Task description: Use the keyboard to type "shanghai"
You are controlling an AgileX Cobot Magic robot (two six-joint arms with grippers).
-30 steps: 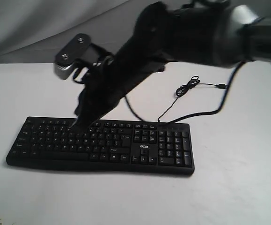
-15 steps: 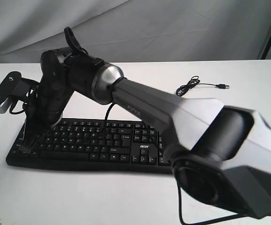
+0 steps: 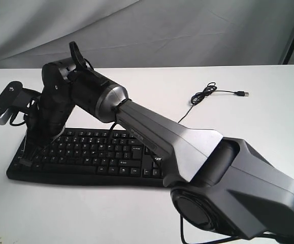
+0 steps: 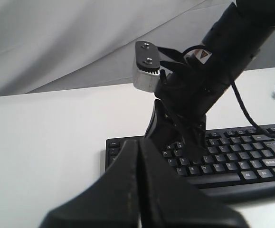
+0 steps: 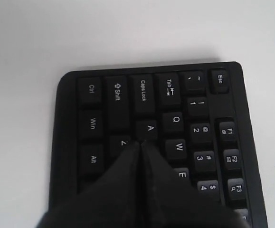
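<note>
Right, exterior view: white matte tabletop (image 3: 268, 152), grey draped cloth backdrop (image 3: 187, 30) behind it. Wide flat black plastic keyboard (image 3: 86, 152) with white key legends lies flat on the tabletop. Its thin black USB cable (image 3: 203, 94) sits behind the keyboard's back edge, partly coiled, with the plug loose on the table. Silver-and-black right arm (image 3: 152, 132) crosses diagonally over the keyboard's number-pad end and hides it. The right gripper (image 3: 29, 158) points down onto the keys at the keyboard's Esc end. Silver wrist camera block (image 3: 2, 108) hangs just beyond that end.

Left wrist view: left gripper (image 4: 138, 142) has its fingers pressed together with nothing between them. It sits off the keyboard's Esc end, apart from the keys; it is held well above the table. Right arm stands on the keyboard just past it.

Right wrist view: right gripper fingers closed tight, empty, tip at the A key (image 5: 150, 128) on the side toward Z. Esc, Tab, Caps Lock, Shift, Ctrl, Win, Alt, Q and W are legible around it. Keycaps are matte black, and the keyboard's corner is rounded.
</note>
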